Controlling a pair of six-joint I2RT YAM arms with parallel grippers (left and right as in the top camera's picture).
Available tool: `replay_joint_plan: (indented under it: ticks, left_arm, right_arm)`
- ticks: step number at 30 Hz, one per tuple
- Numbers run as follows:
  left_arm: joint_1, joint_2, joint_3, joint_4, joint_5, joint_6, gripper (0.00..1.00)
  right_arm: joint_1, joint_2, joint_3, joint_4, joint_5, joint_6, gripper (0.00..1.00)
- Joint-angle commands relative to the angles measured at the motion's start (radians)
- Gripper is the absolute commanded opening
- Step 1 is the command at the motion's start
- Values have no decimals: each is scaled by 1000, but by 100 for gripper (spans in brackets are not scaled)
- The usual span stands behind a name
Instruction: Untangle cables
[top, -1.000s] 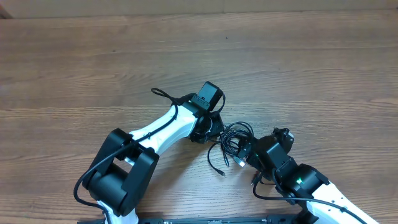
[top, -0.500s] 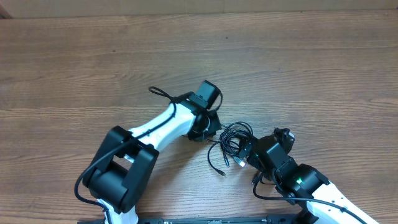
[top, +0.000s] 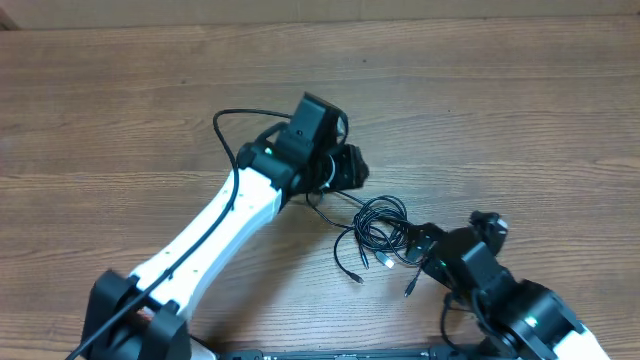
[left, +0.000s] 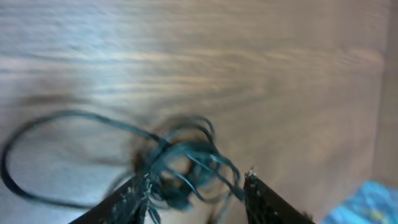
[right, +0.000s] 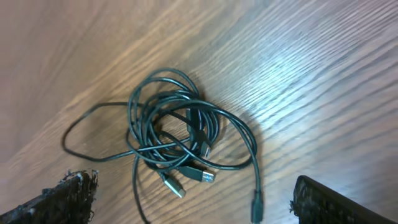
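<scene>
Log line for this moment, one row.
cables: one tangled bundle on table, ungripped | left gripper: open, facing bundle | right gripper: open, facing bundle

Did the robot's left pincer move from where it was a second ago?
Yes. In the overhead view the left pincer went up the picture, away from the tangle of thin black cables, which stayed roughly put.

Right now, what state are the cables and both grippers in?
cables: tangled in one heap, lying loose on the wooden table, not held
left gripper: open, empty
right gripper: wide open, empty
</scene>
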Motion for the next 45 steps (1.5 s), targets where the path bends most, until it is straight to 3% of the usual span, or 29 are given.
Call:
replay_joint_plan:
  ticks: [1,6,10,16,18,21,31,40,45]
  left_arm:
    - [-60,3,6,-57,-24,14,52]
    - [-159,4,5,-148,-183,-87,55]
    - [-239,13,4,-148,-286,-219,72]
    - [-306,76,4,-134,-392,-397,71]
    - [-309,102,4,-134,-389,-426,68]
    - [-309,161,4,-130,-389,-489,54]
    - [-309,285,4,-66,-378,-527,35]
    - [-309,291,4,-85,-378,-560,34]
    - [-309,291,4,-122,-334,-612,24]
  right_arm:
    - [-1,-72,82,-69,41,-7,100]
    - [-1,-129,106,-146,37,17,100]
    - [-1,-130,106,-179,37,34,100]
    - [-1,-130,106,-182,53,29,100]
    - [-1,-130,106,-185,54,30,100]
    - [-1,-130,106,-199,66,30,100]
    - [-1,-130,106,-224,97,31,100]
    - [-1,-130,106,-225,97,31,100]
    - [-1,-130,106,-225,97,31,100]
